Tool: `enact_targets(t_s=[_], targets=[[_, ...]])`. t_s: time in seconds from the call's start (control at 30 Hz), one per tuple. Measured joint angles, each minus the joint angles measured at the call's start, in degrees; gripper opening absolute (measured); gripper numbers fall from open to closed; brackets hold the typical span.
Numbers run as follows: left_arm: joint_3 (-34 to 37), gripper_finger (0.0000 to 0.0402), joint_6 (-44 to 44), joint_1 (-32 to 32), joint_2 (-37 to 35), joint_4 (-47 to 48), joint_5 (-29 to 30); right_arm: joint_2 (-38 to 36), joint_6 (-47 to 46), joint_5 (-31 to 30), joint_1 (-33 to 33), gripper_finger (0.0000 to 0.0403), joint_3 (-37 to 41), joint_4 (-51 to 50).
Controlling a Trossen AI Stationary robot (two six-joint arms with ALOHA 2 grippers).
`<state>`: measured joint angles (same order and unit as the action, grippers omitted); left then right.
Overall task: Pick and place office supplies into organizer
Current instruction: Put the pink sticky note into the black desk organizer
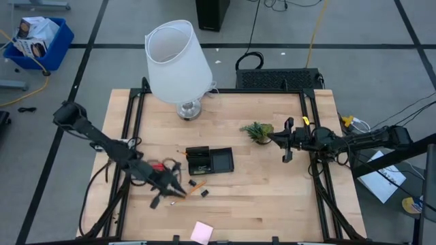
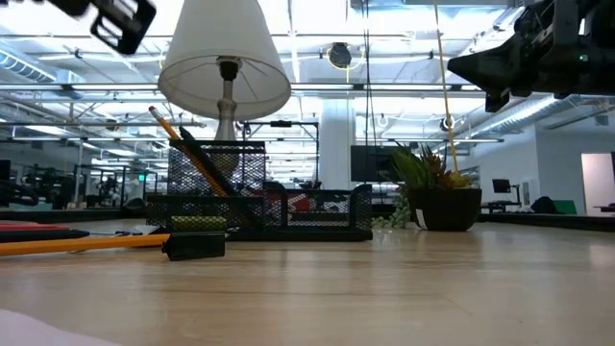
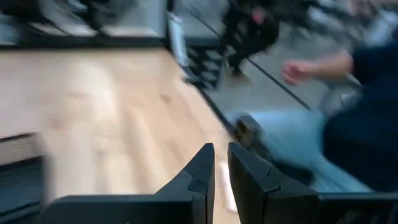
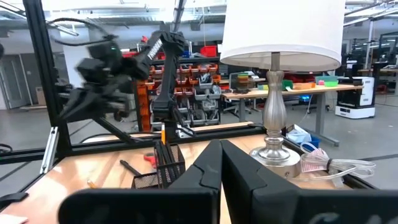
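- The organizer (image 1: 210, 161), a low black mesh tray with compartments, sits near the middle of the wooden table (image 1: 272, 197); in the low view a pencil and a dark pen stand slanted in its taller mesh cup (image 2: 216, 173).
- Just in front of it on the table lie an orange pencil (image 1: 193, 190) and small black bits (image 1: 204, 193); the red-handled scissors (image 1: 158, 166) lie to its left, partly under the left arm.
- The pink sticky-note pad (image 1: 201, 232) rests apart at the table's front edge.
- The left gripper (image 1: 172, 192) hovers above the pencil; its fingers (image 3: 202, 171) are nearly together with a thin gap, and nothing shows between them.
- The right gripper (image 1: 287, 141) waits near the right edge, beside the small green plant (image 1: 257, 131), fingers pressed together and empty.
- The white lamp (image 1: 178, 64) stands at the back of the table.
- A person's hand (image 3: 298, 70) shows beyond the table in the left wrist view.
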<state>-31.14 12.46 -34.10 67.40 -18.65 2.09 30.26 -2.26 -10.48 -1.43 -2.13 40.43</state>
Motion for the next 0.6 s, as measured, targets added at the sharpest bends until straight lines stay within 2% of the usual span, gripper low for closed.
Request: enact_targets(t_s=[0.13, 0.3, 0.5, 0.6], targets=[[-8.94, 0.0049, -0.43, -1.12, 7.13, 11.05, -7.58, 0.00, 0.00, 0.01, 0.00, 0.0000, 0.00, 0.01], [-16.96, 0.0049, 2.37, -1.63, 15.14, 20.02, -11.95, 0.00, -0.02, 0.02, 0.00, 0.0000, 0.00, -0.01], [-21.33, 0.0049, 1.98, -1.65, 25.42, 16.73, -22.48, 0.00, -0.02, 0.04, 0.00, 0.0000, 0.00, -0.01], [-21.98, 0.0048, 1.53, -1.60, 28.98, 16.03, -24.12, 0.00, -0.02, 0.04, 0.00, 0.0000, 0.00, -0.01]])
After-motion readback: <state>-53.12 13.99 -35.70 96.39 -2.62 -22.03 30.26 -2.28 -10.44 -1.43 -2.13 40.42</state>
